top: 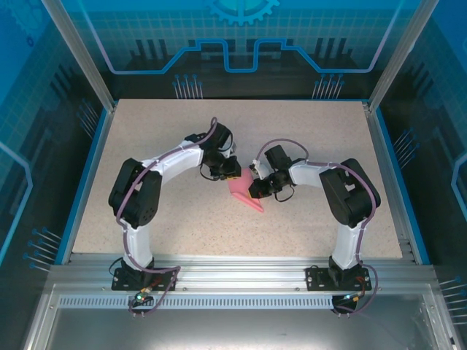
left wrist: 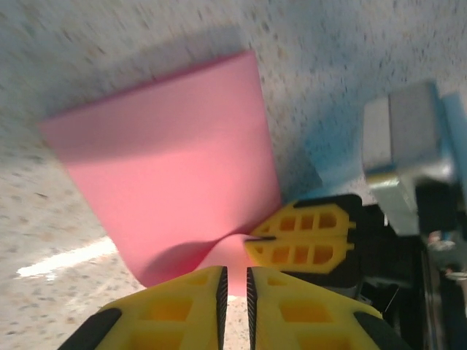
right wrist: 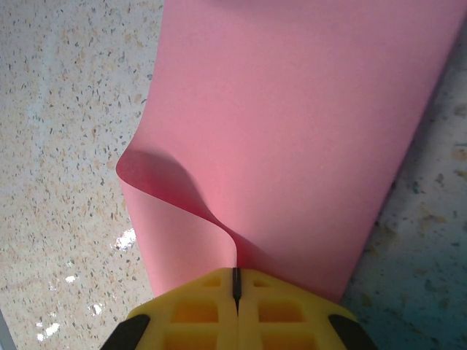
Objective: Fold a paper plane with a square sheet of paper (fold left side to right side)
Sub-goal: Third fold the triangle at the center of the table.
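The pink-red sheet of paper point(top: 246, 197) lies on the speckled table between the two arms. My right gripper point(right wrist: 235, 273) is shut on the sheet's point(right wrist: 292, 131) near edge, which curls up from the table into the pinch. My left gripper point(left wrist: 236, 271) hovers low beside it, its jaws a narrow slit apart with nothing between them. Beyond its tips the sheet point(left wrist: 168, 160) spreads away, and the right gripper's yellow fingers point(left wrist: 303, 237) pinch the lifted edge. From above, the left gripper point(top: 230, 173) and right gripper point(top: 255, 188) stand close together on either side of the sheet.
The tabletop point(top: 160, 131) has blue rails along its sides and transparent panels around it. An aluminium frame point(top: 233, 266) runs along the near edge where both arm bases are bolted.
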`<state>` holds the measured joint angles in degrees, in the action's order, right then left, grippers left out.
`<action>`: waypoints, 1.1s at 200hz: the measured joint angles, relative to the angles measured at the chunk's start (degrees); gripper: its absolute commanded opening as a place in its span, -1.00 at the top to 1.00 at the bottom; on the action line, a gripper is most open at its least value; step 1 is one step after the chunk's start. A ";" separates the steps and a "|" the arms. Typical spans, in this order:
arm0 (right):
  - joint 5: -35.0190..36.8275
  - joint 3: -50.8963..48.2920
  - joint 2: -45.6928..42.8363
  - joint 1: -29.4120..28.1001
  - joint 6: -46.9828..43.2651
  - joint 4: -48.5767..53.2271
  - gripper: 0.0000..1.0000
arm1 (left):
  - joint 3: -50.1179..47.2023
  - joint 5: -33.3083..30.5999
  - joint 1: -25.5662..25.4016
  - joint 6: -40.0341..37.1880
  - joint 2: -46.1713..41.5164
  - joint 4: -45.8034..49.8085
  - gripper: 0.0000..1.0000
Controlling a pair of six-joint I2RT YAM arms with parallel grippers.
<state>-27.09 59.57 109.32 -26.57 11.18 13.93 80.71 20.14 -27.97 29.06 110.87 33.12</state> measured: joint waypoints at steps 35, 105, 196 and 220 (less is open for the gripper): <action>0.00 0.00 0.04 0.00 0.00 -0.02 0.98 | -1.14 2.49 -1.90 1.57 1.64 -2.19 0.68; -0.11 0.02 0.11 0.00 0.00 0.00 0.98 | -2.16 2.86 -2.95 2.58 4.28 -3.85 0.72; -0.17 0.55 0.44 0.00 -0.02 0.61 0.98 | -5.55 1.95 -3.34 2.56 5.77 -4.87 0.72; -0.17 0.55 0.42 0.00 0.00 0.61 0.94 | -5.62 1.95 -3.34 2.56 5.77 -4.98 0.73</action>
<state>-27.27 60.12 109.73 -26.57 11.18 14.55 75.09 22.09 -31.31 31.62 116.64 28.14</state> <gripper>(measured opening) 0.041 0.136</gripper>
